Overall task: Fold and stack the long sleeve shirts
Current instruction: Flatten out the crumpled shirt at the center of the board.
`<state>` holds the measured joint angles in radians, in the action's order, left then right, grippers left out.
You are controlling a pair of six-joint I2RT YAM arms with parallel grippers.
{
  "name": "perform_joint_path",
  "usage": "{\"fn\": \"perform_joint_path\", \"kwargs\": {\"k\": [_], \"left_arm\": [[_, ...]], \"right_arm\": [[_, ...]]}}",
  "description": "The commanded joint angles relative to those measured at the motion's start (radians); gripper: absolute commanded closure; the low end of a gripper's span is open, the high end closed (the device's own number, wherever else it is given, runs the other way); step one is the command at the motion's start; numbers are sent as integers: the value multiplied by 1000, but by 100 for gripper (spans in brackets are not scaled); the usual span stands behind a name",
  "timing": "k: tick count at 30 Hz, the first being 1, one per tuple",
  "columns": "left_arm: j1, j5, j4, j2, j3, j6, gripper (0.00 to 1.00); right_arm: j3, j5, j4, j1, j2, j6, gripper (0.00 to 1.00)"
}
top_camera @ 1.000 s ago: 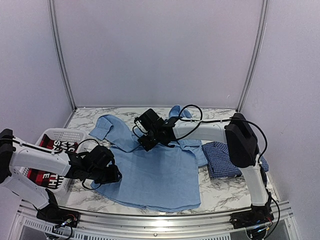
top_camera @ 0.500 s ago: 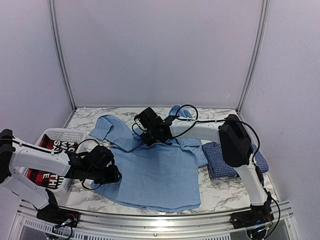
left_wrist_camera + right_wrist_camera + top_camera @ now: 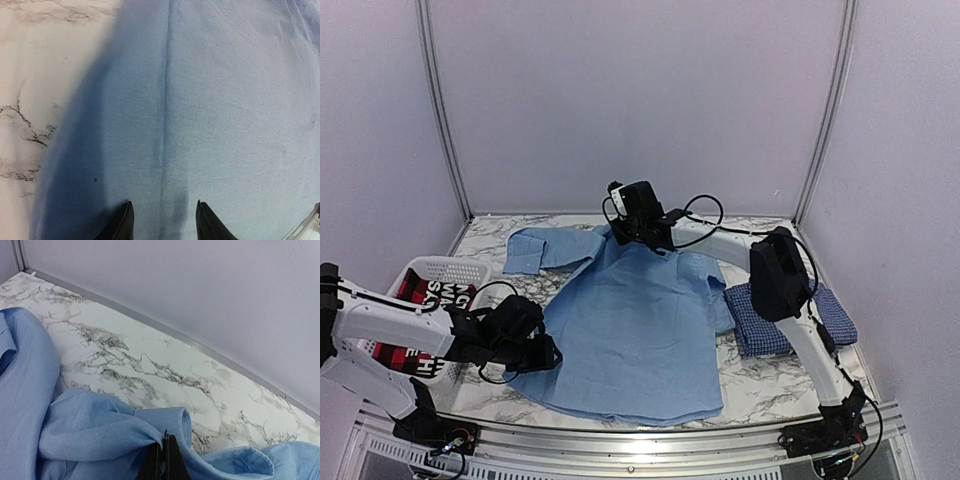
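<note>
Leftward, red-and-black garment [image 3: 392, 355] inside white basket [image 3: 442, 266]

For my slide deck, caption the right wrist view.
Right gripper shut on bunched plain light blue cloth shirt, white marble table behind.

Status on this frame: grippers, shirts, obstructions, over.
Right gripper shut on plain light blue cloth shirt, far edge. Left gripper open over its near-left edge. Dark blue checked shirt folded, right side. Nothing blocking.

red garment [image 3: 388, 352] half hidden (letters partial), checked shirt [image 3: 752, 328] partly covered
</note>
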<state>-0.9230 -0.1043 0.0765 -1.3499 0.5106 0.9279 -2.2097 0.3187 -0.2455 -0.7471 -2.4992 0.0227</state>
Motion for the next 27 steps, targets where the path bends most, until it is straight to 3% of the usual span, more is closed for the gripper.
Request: {"fn": "perform_joint_path", "kwargs": {"k": [1,3,4,9,12,15,21,27], "left_arm": [[-21,59,157,-1,-56,10,56],[-29,63,159,6,-59,15,56],[-34,64,160,9,-63,18,56],[-70,63,160,14,-65,47,56],[-97,63,160,17,-65,76,56],[-113,56,183,52,-62,99,56],[-105,-62,320,201,100,73,53],[-2,-85,378,177,283,-10,44]], "right_arm": [[-138,-56,120,30,-100,-16,100],[-168,-81,129,33,-120,-16,100],[-171,-96,131,32,-120,-16,95],[-152,-167,77,31,-53,-93,52],[-66,-192,43,24,34,-130,36],[31,-223,11,22,128,-173,29],[309,-293,43,7,309,-257,28],[528,-339,112,-20,419,-311,28]]}}
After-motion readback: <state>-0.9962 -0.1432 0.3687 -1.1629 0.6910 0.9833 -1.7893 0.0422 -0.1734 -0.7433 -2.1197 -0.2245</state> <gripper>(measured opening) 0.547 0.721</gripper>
